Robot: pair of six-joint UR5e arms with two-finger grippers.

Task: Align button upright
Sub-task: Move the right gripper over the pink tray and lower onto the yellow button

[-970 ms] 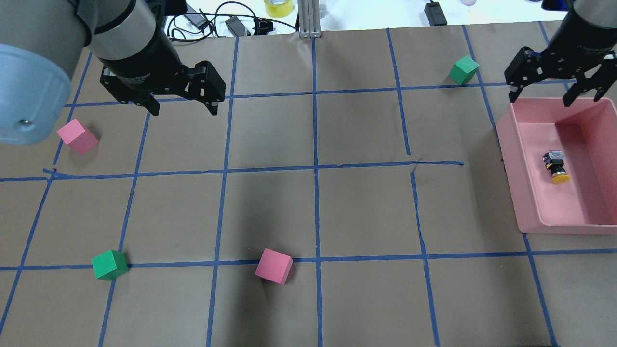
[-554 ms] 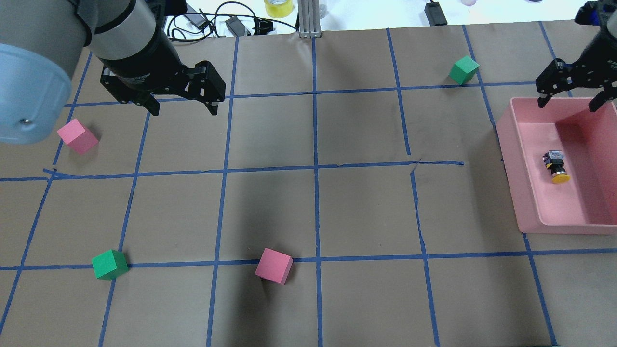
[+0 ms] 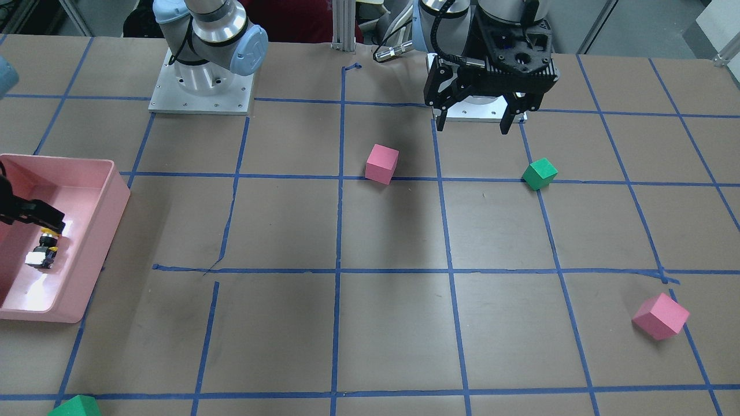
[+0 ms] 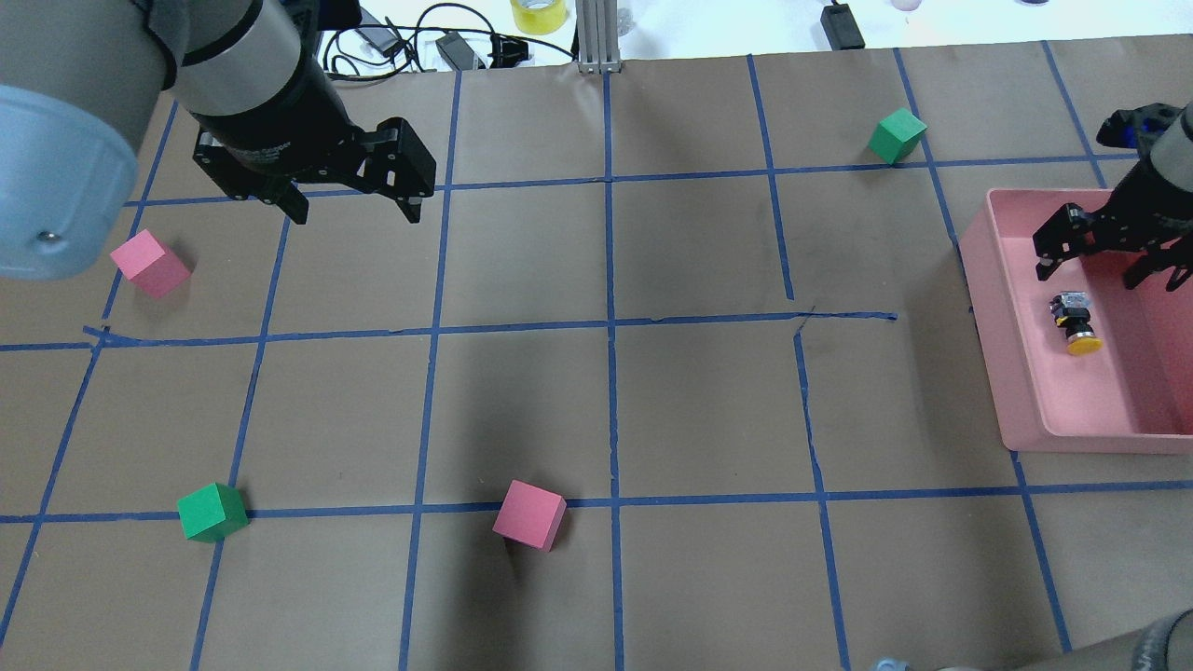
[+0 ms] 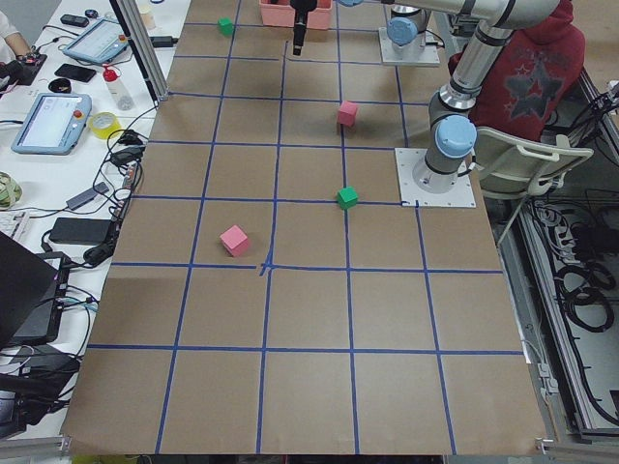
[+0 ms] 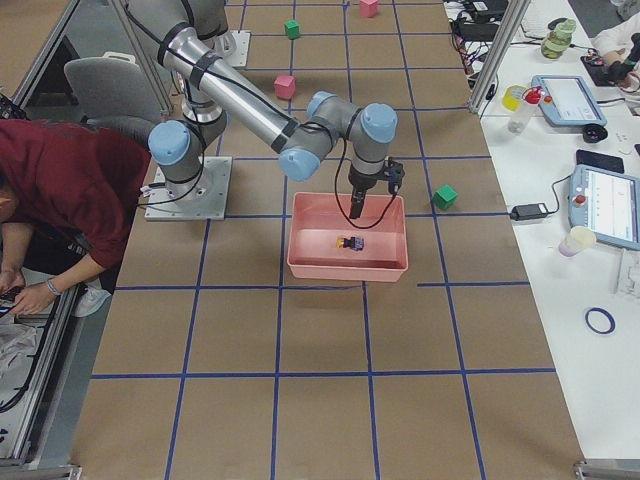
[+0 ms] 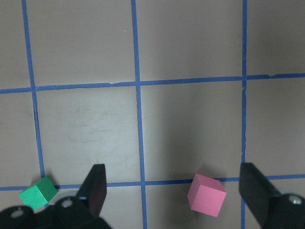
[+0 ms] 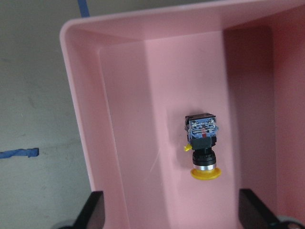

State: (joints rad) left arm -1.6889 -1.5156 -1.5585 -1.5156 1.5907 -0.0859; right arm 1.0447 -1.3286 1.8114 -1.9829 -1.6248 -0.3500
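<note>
Button (image 4: 1076, 323) lay on its side on the floor of the pink bin (image 4: 993, 354).
Right gripper (image 4: 1088, 278) hung over the bin just beyond the button, fingers spread wide, touching nothing; left gripper (image 4: 356, 219) hovered well apart above the table (image 4: 708, 410), fingers likewise spread.

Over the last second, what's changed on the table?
The right gripper came toward the robot and lower over the pink bin, fingers open, just beyond the button. The button lies on its side as before; the left gripper and cubes stayed put.

Yellow-capped black button (image 8: 202, 147), pink bin (image 8: 86, 119), blue-gridded brown table (image 4: 522, 252)
</note>
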